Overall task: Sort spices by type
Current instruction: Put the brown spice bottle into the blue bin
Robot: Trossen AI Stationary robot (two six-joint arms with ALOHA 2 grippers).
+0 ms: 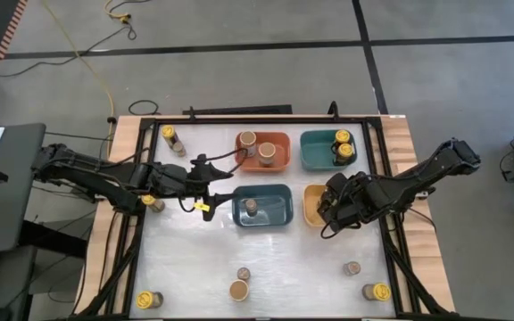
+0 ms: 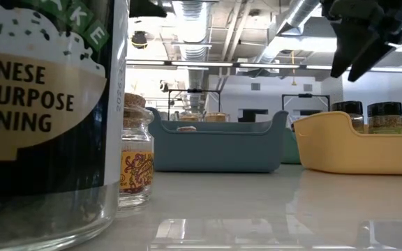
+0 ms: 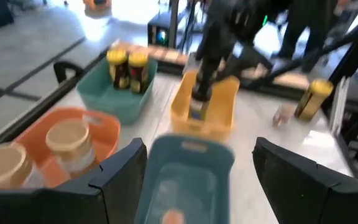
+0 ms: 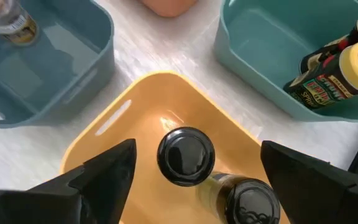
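In the high view four bins sit in the middle of the table (image 1: 194,267). The orange bin (image 1: 279,140), at upper centre, holds two jars with wide tan lids (image 1: 268,152). Right of it, the teal bin (image 1: 315,152) holds two yellow-lidded jars (image 1: 344,149) standing together at its right end. Below the orange one, the blue bin (image 1: 275,214) holds a single small jar with a brown top (image 1: 251,207). The yellow bin (image 1: 311,205), right of the blue one, holds two dark-topped jars (image 4: 186,155) side by side, seen from straight above in the right wrist view.

The right gripper (image 4: 194,168) hangs directly over the yellow bin, its fingers spread wide to either side of one dark top and touching nothing. The left gripper (image 1: 224,184) hovers just left of the blue bin, jaws parted about halfway and empty.

Loose jars are scattered elsewhere: a yellow-lidded one (image 1: 169,135) at upper left, another (image 1: 150,300) at lower left, a tan-lidded jar (image 1: 239,289) and a small one at lower centre, and two more at lower right (image 1: 377,292).
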